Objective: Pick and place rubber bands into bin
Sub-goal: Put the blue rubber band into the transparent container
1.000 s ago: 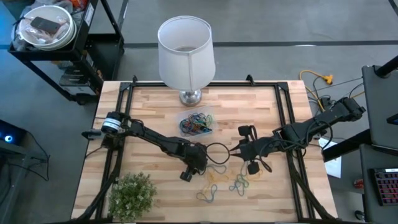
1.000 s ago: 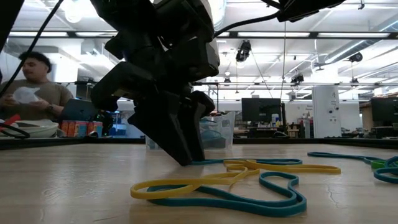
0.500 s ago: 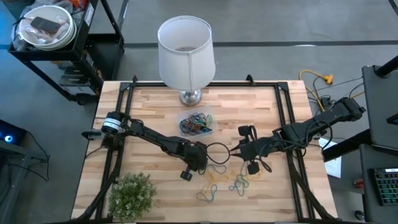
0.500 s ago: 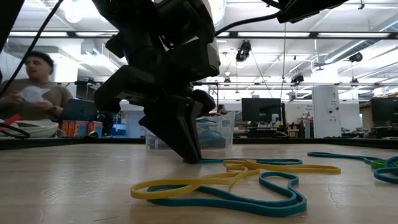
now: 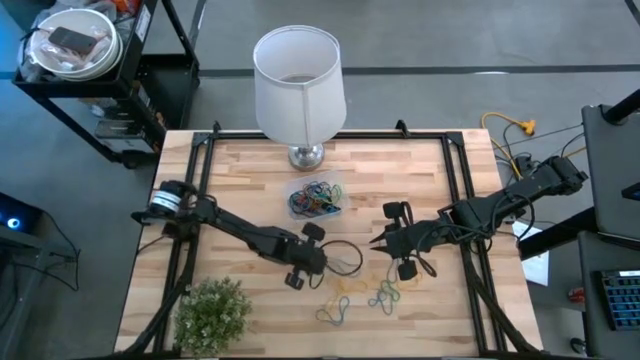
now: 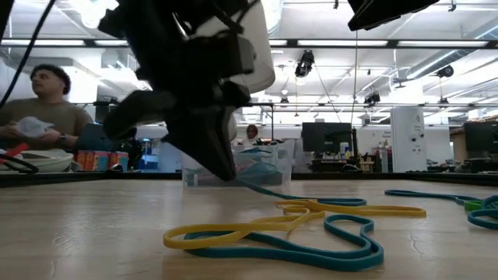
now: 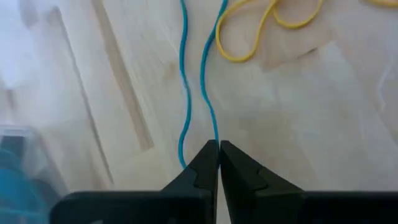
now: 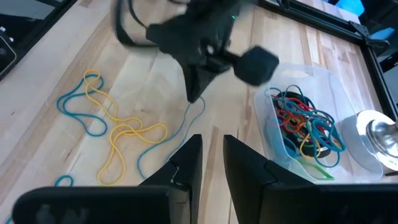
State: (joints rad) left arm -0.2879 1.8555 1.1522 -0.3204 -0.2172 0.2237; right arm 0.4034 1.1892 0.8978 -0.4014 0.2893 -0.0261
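The left gripper [image 7: 217, 149] is pinching a thin blue rubber band [image 7: 198, 81] shut between its fingertips and carrying one end just above the tabletop [image 5: 240, 170], while the rest of the loop is trailing down toward the yellow and blue bands [image 6: 296, 225] lying loose nearby. The bin [image 5: 316, 198], already holding a tangle of coloured bands, is sitting near the lamp base, well apart from the pile. The band is looking barely caught, so it may be slipping free, or dragging its neighbours along. The right gripper [image 8: 211, 152] is hovering beside the pile with its fingers slightly parted, holding nothing visible. How deep the pinch is sitting is staying hidden behind the fingertips.
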